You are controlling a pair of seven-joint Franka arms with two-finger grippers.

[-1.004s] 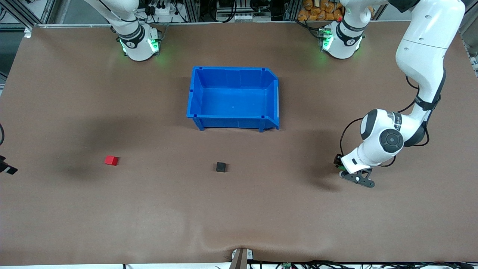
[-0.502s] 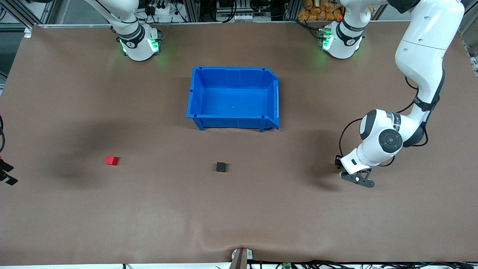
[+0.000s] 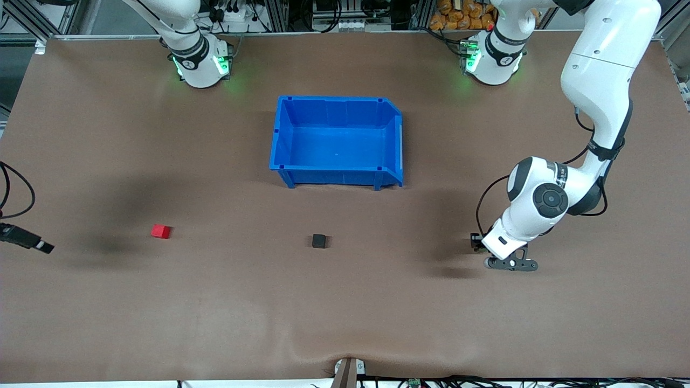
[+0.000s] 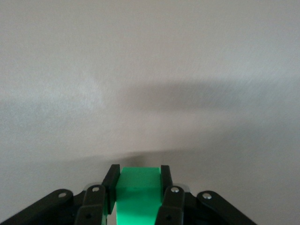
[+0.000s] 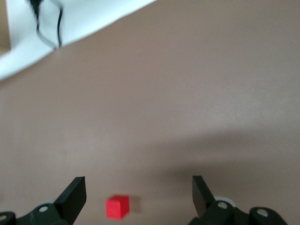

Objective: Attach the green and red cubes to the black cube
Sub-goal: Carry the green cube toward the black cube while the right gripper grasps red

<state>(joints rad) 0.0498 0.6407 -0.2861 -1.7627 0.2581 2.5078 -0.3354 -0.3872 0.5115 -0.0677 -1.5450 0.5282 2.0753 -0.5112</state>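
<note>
The black cube [image 3: 319,241] sits on the brown table, nearer to the front camera than the blue bin. The red cube [image 3: 160,231] lies toward the right arm's end of the table. My left gripper [image 3: 476,243] hangs low over the table toward the left arm's end. In the left wrist view it [image 4: 138,171] is shut on the green cube [image 4: 138,192]. The green cube is hidden in the front view. My right gripper [image 5: 138,187] is open and empty, up over the table, with the red cube [image 5: 117,206] below between its fingers.
The blue bin [image 3: 337,99] stands empty in the middle of the table, between the two arm bases. A dark part of the right hand with its cable [image 3: 24,238] shows at the front view's edge at the right arm's end.
My left gripper has moved with the green cube a little toward the black cube. The right hand has come farther into the front view, toward the red cube.
</note>
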